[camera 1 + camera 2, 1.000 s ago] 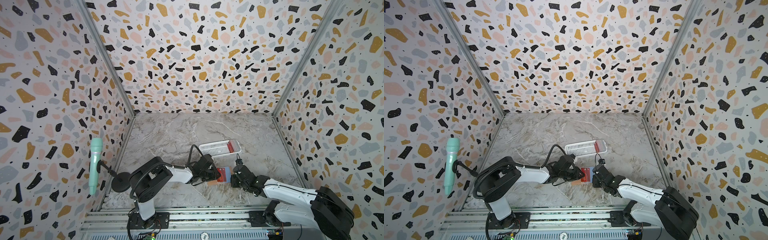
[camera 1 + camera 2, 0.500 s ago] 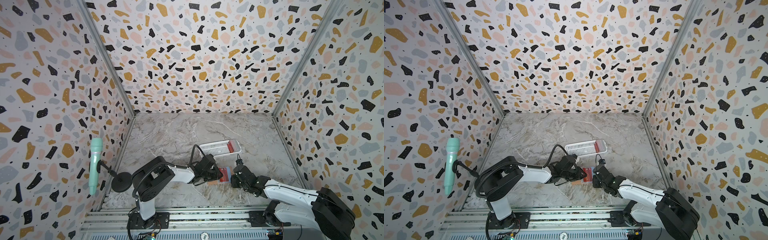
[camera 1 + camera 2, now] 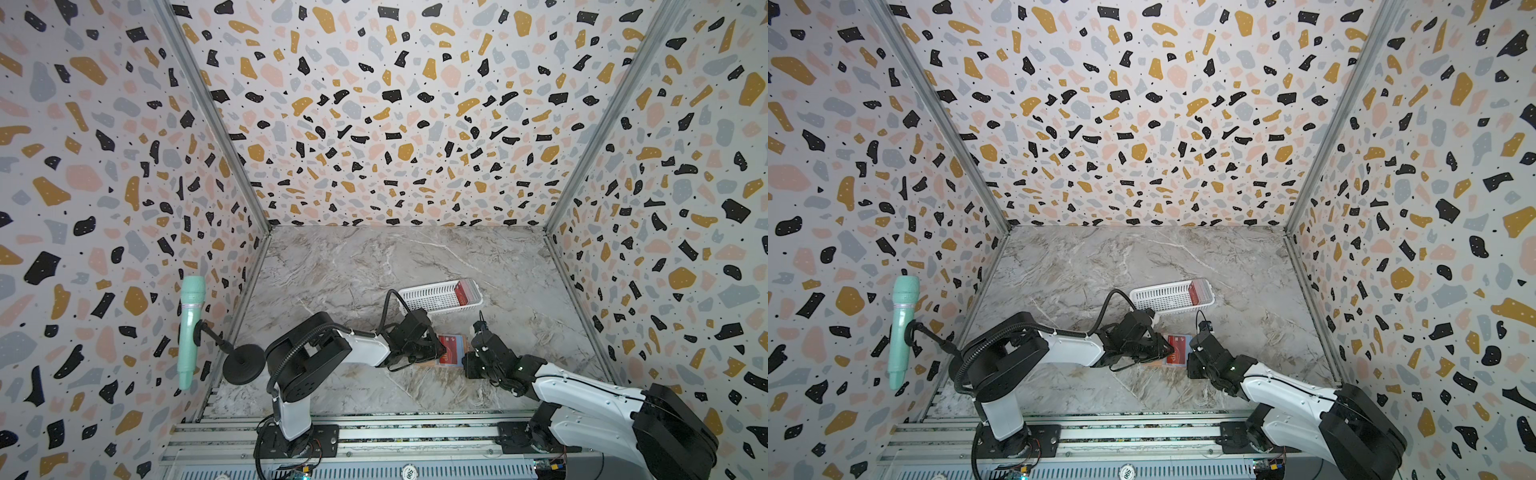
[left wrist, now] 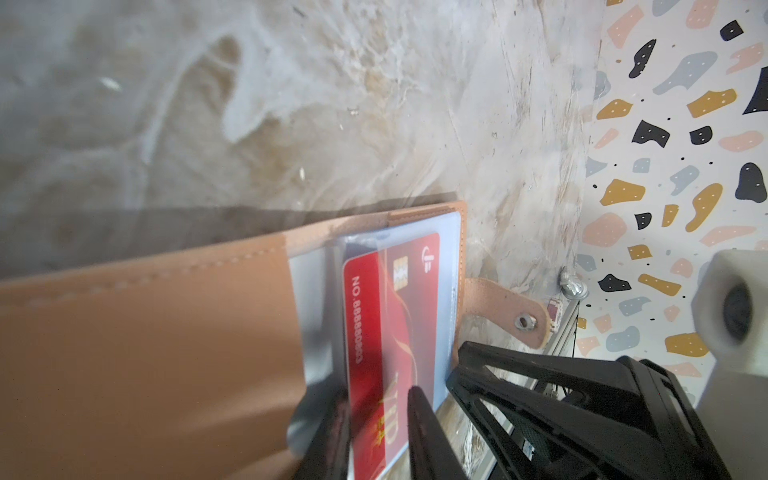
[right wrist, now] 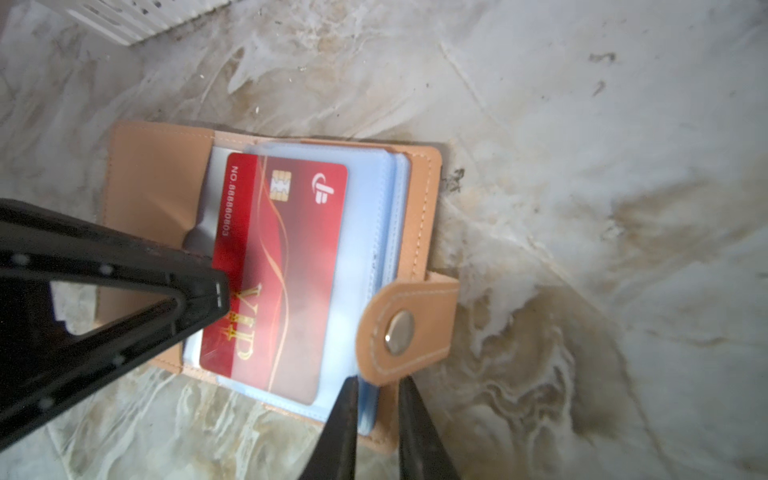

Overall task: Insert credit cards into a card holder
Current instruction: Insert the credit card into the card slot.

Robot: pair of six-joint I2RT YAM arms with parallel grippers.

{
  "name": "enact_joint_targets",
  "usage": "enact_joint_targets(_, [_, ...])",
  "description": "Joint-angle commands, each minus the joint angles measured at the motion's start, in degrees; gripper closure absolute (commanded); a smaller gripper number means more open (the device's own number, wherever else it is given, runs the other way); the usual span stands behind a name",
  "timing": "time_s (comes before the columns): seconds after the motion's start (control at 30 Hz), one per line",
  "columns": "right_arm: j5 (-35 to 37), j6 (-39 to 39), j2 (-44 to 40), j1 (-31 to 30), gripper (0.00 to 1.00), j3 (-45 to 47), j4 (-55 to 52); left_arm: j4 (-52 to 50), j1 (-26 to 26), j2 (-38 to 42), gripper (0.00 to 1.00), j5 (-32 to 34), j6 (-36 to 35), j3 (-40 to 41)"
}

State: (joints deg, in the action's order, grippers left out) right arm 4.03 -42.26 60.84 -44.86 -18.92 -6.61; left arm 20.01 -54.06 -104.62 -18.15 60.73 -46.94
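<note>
Marble-patterned table (image 3: 374, 266) carries everything, and both arms reach low over its near half. A white slotted basket (image 3: 419, 297) sits further back, with more red cards (image 3: 464, 291) standing at one end of it. Just in front of the basket, between the two grippers, the tan card holder (image 5: 158, 187) lies open and flat on the table, pale blue sleeves uppermost. The right gripper (image 5: 376, 395) is pinched narrow on the holder's edge beside the snap tab (image 5: 409, 328), with sleeves and cover between its fingers. The left gripper (image 4: 376, 419) is partly open around the edge of a red credit card (image 5: 286, 249) with gold VIP lettering. The card lies mostly inside the top clear sleeve (image 5: 365, 232), its numbered long edge outside.
</note>
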Motion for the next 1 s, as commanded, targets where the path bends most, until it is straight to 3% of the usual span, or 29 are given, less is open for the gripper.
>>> enact_joint_targets(0.0, [-2.81,-0.04,-1.46,0.43,0.8,0.5,1.05,2.69,-1.57,-1.04,0.74,-2.99,0.44,-2.01])
enact_joint_targets(0.53, [-3.39,-0.19,-2.53,1.09,0.8,1.25,1.19,3.07,-2.72,-2.67,0.73,-3.48,0.18,-3.6])
enact_joint_targets(0.97, [-1.85,-0.47,-5.02,2.05,0.79,0.92,-1.19,-11.17,-2.82,-0.1,0.76,5.1,-5.16,-5.88])
